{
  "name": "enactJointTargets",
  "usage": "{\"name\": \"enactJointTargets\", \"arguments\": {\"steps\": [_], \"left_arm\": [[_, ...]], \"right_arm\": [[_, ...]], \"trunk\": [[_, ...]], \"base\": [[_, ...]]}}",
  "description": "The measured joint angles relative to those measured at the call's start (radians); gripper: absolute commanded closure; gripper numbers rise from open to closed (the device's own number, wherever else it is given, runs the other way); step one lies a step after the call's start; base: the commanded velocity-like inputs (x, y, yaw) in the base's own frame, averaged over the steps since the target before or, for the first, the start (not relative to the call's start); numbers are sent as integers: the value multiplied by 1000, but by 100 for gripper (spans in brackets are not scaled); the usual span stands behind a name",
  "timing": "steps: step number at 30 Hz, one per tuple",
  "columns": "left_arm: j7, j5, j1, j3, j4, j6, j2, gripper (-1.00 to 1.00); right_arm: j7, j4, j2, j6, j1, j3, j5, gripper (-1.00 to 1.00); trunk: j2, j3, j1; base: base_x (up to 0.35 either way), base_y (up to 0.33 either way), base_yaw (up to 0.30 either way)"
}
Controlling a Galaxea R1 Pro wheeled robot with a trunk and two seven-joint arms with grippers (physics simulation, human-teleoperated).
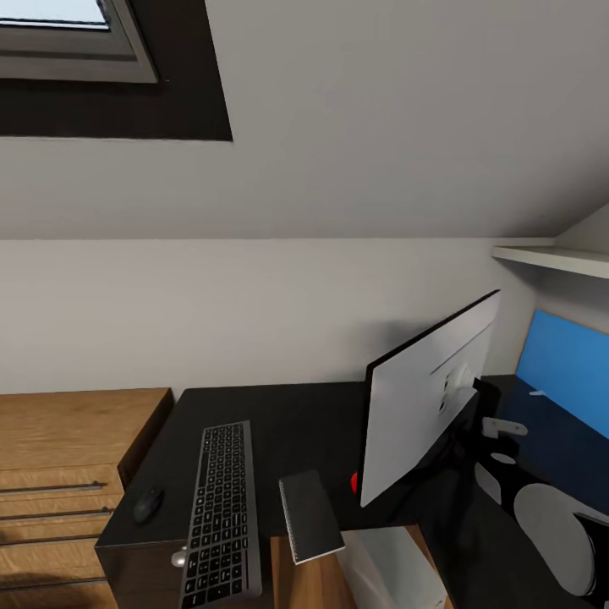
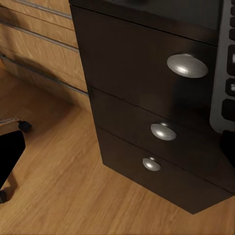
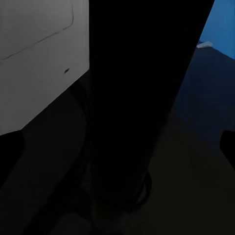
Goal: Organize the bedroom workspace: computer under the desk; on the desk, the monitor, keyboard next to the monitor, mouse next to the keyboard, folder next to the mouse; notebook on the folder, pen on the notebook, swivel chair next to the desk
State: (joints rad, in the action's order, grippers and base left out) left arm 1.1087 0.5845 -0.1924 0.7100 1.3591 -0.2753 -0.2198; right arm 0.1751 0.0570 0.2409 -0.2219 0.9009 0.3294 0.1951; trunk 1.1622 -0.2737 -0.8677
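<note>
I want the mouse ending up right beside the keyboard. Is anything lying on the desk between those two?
Nothing visible does. The mouse sits on the desk just left of the keyboard, with only bare black desktop between them.

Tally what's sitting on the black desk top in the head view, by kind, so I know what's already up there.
Keyboard: 1
Mouse: 1
Notebook: 1, overhanging the front edge
Monitor: 1, silver-grey back toward the camera
Small red object: 1, by the monitor
Total: at least 5 on the desk
</note>
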Motion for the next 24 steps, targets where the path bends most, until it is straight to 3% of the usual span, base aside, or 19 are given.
{"name": "enactJointTargets", "arguments": {"steps": [24], "left_arm": [[0,0,0,0,0,0,0,-100]], "right_arm": [[0,0,0,0,0,0,0,-100]], "trunk": [[0,0,0]], "base": [[8,-12,0]]}}
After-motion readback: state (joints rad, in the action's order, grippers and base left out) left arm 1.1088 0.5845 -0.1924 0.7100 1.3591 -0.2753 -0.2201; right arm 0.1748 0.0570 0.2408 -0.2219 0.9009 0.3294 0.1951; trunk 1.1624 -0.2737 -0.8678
